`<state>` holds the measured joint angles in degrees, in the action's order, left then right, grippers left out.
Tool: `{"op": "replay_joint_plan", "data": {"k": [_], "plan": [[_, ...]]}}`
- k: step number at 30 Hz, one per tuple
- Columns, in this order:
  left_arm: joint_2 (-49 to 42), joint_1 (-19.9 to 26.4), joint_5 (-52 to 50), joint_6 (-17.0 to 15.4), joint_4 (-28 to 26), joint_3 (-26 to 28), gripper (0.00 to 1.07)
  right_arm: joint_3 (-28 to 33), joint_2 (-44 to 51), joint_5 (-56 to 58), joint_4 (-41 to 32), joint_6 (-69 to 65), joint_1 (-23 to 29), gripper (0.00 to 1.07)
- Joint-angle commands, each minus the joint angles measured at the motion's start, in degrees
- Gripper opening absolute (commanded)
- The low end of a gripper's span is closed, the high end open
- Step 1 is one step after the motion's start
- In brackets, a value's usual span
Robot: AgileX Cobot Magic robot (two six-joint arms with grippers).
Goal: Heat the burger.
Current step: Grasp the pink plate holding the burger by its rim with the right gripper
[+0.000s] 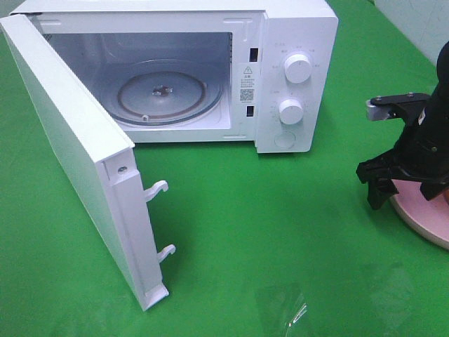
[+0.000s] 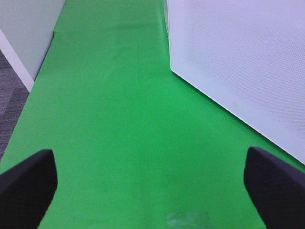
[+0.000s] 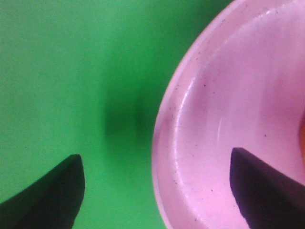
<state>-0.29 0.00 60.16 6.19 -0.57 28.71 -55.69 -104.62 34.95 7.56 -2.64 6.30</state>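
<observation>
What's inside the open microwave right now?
Only the round glass turntable shows inside the microwave, with no food on it. The open door covers the cavity's left side, so that part cannot be checked.

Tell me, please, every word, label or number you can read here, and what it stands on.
Nothing can be read as text.
Sticker on the microwave front, beside the cavity: warning triangle and code square, print too small.
Marks around the upper knob and lower knob: too faint.
Wrist views: no writing.
</observation>
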Motion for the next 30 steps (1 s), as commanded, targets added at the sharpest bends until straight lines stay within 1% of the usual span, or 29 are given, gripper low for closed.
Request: {"op": "replay_joint_plan", "data": {"k": [1,7,17,19,20,21,22,23,24,25,26,27,28,29,30], "plan": [[-1.38,0.00,-0.69,-0.11,-0.06,-0.17,1.00,0.29,-1.09,-0.52,-0.29,0.57,-0.29,0.79],[-1.38,0.00,-0.69,-0.11,-0.06,-0.17,1.00,0.29,-4.30,-1.83,-0.46,0.57,-0.29,0.77],[-1.38,0.00,-0.69,-0.11,-0.06,-0.17,1.00,0.29,-4.87,-2.23,-0.57,0.57,-0.34,0.75],[-1.38,0.00,-0.69,-0.11,-0.06,-0.17,1.00,0.29,-5.04,-2.23,-0.57,0.57,-0.34,0.74],[-1.38,0.00,-0.69,-0.11,-0.06,-0.17,1.00,0.29,-5.04,-2.23,-0.52,0.57,-0.34,0.70],[-1.38,0.00,-0.69,-0.11,-0.06,-0.17,1.00,0.29,-5.04,-2.23,-0.52,0.57,-0.34,0.70],[-1.38,0.00,-0.69,-0.11,-0.06,-0.17,1.00,0.29,-5.04,-2.23,-0.52,0.52,-0.34,0.63],[-1.38,0.00,-0.69,-0.11,-0.06,-0.17,1.00,0.29,-5.04,-2.23,-0.52,0.52,-0.34,0.63],[-1.38,0.00,-0.69,-0.11,-0.06,-0.17,1.00,0.29,-5.04,-2.23,-0.52,0.11,-0.34,0.54],[-1.38,0.00,-0.69,-0.11,-0.06,-0.17,1.00,0.29,-5.04,-2.23,-0.52,0.11,-0.34,0.54],[-1.38,0.00,-0.69,-0.11,-0.06,-0.17,1.00,0.29,-5.04,-2.18,-0.52,0.00,-0.34,0.41],[-1.38,0.00,-0.69,-0.11,-0.06,-0.17,1.00,0.29,-5.04,-2.18,-0.52,0.00,-0.34,0.36],[-1.38,0.00,-0.69,-0.11,-0.06,-0.17,1.00,0.29,-5.04,-2.18,-0.52,0.00,-0.34,0.36],[-1.38,0.00,-0.69,-0.11,-0.06,-0.17,1.00,0.29,-5.04,-2.12,-0.52,0.00,-0.34,0.23],[-1.38,0.00,-0.69,-0.11,-0.06,-0.17,1.00,0.29,-5.04,-2.12,-0.52,0.00,-0.34,0.23]]}}
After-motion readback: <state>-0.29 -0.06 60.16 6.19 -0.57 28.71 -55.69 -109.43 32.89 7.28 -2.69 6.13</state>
